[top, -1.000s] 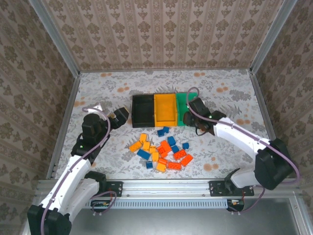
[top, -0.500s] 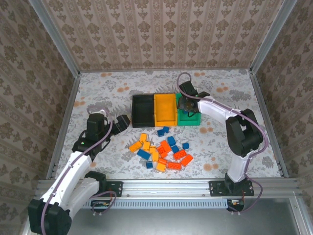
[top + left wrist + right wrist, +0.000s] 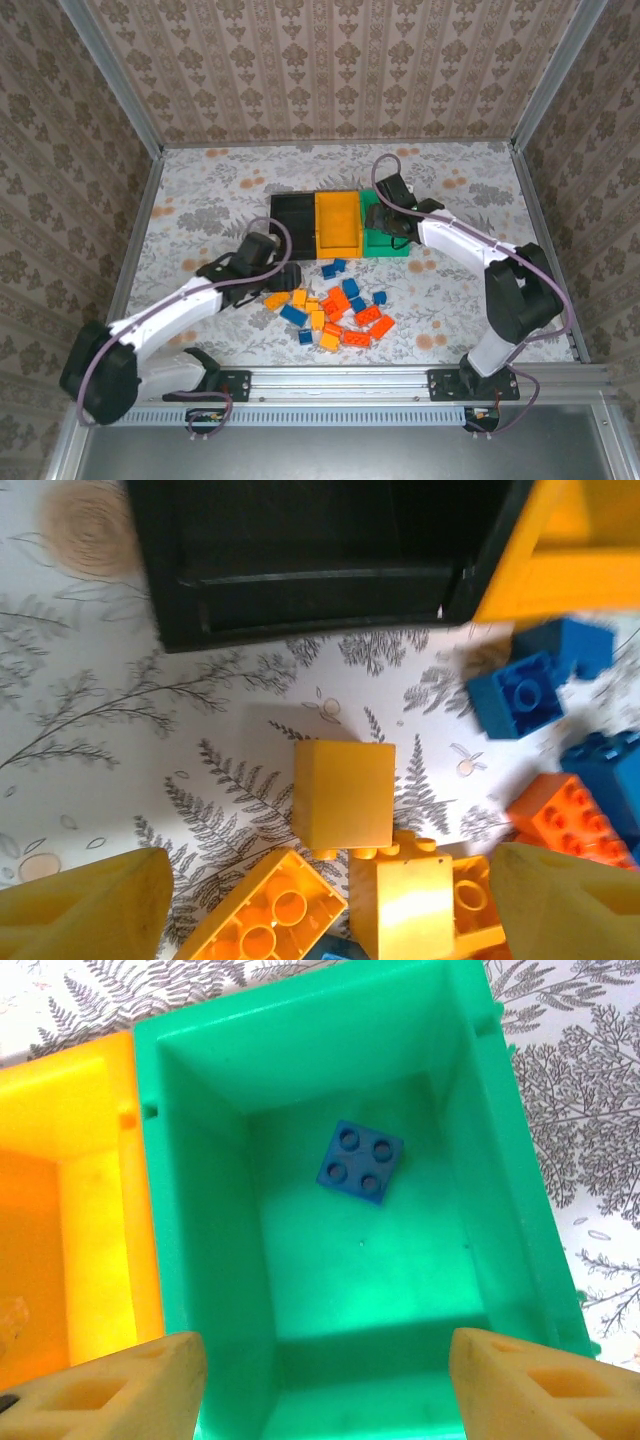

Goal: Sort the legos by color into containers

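The legos [image 3: 335, 310] lie in a loose pile of yellow, red-orange and blue bricks in front of the containers: a black bin [image 3: 292, 225], an orange-yellow bin [image 3: 338, 222] and a green bin [image 3: 392, 245] joined in a row. My left gripper [image 3: 283, 278] hangs open at the pile's left edge. In the left wrist view its jaws [image 3: 330, 910] straddle yellow bricks [image 3: 343, 795], touching none. My right gripper [image 3: 386, 216] stands open over the green bin [image 3: 200, 1210]. One blue brick [image 3: 361, 1161] rests on that bin's floor, clear of the fingers [image 3: 110, 1390].
Blue bricks [image 3: 515, 692] and a red-orange brick [image 3: 560, 815] lie to the right of the left gripper. The black bin's front wall [image 3: 310, 610] is just beyond it. Patterned walls and metal rails [image 3: 135, 250] close in the table.
The left arm swung in from the table's left side to the pile's edge, its jaws narrowing a little. The right gripper moved over the green bin and opened; a blue brick now lies inside.
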Controlling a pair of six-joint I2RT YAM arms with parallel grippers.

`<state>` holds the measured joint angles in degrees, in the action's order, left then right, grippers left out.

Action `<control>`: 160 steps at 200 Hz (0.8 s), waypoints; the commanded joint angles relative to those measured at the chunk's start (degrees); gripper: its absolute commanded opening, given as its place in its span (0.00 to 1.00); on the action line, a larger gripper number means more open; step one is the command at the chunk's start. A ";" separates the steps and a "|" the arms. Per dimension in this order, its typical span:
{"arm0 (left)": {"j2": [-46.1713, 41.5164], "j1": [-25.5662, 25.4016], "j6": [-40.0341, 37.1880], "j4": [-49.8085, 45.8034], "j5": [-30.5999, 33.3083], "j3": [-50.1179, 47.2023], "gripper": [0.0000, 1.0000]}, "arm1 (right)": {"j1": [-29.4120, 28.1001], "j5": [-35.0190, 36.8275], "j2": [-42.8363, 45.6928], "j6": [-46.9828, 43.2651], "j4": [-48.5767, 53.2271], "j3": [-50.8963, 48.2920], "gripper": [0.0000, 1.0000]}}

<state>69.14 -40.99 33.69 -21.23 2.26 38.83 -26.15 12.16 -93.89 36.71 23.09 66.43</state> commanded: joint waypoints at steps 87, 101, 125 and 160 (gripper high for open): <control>21.07 -6.65 -4.70 1.24 14.90 7.94 0.64 | -0.28 -0.79 10.19 1.17 -1.95 -7.96 0.67; 21.89 -6.70 -4.29 1.97 14.09 7.46 0.60 | -0.22 -0.30 10.96 1.18 -1.64 -7.99 0.67; 22.04 -6.67 -3.91 3.43 13.02 6.57 0.51 | -0.22 -0.03 11.91 1.08 -1.37 -7.93 0.67; 20.48 -6.67 -3.90 3.79 12.50 6.09 0.32 | -0.13 0.40 12.67 1.11 -0.77 -7.89 0.67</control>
<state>90.39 -47.55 29.89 -17.61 15.05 45.67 -26.20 11.38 -83.09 37.69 21.93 59.37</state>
